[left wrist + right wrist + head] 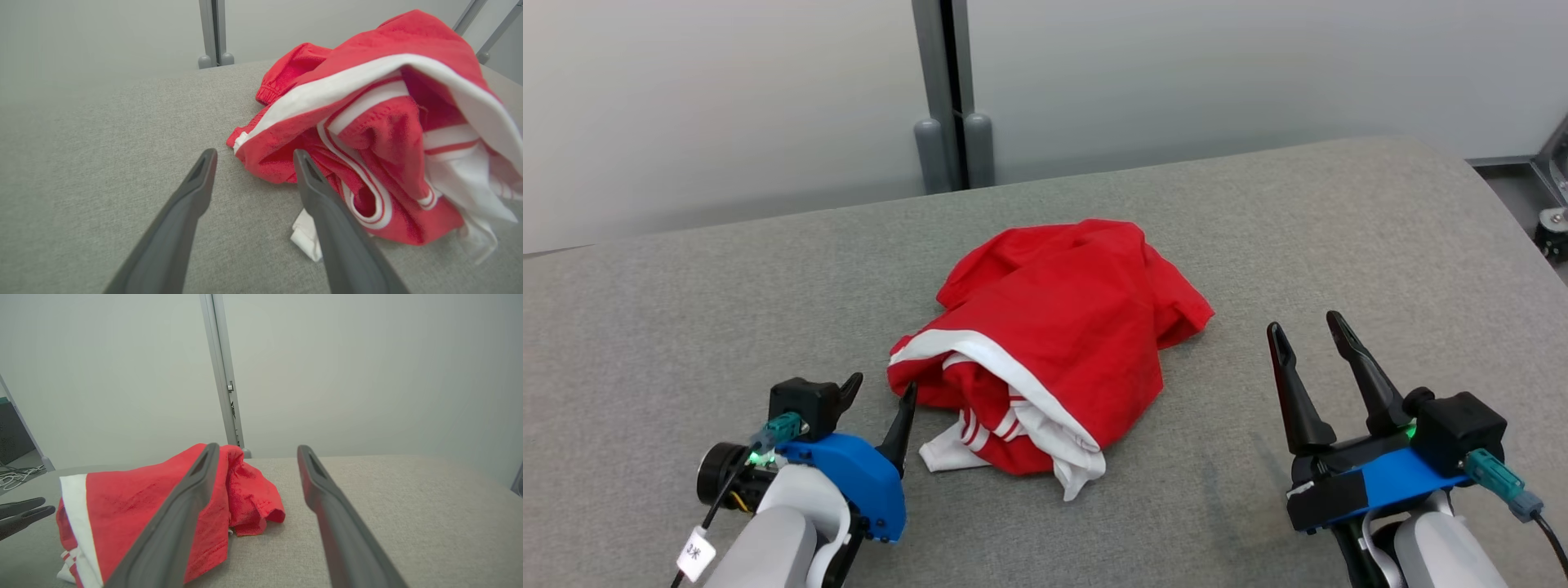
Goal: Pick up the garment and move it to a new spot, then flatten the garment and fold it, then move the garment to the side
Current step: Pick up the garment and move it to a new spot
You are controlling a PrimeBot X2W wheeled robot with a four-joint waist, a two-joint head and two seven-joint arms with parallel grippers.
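A crumpled red garment [1054, 327] with white stripes and white trim lies heaped in the middle of the grey padded table [686, 310]. My left gripper [880, 390] is open at the heap's lower left corner, fingertips just short of the cloth. In the left wrist view the garment [380, 122] sits to the right of the open left gripper [253, 157], its red hem near the right finger. My right gripper [1308, 327] stands open over bare table, well right of the heap. In the right wrist view the garment [135, 506] lies left of the open right gripper [255, 451].
A pale wall with a grey post [943, 90] runs behind the table's far edge. The table's right edge drops to floor with metal frame parts [1553, 212]. The other arm's fingers [22, 514] show at the right wrist view's left edge. Bare cloth surface surrounds the heap.
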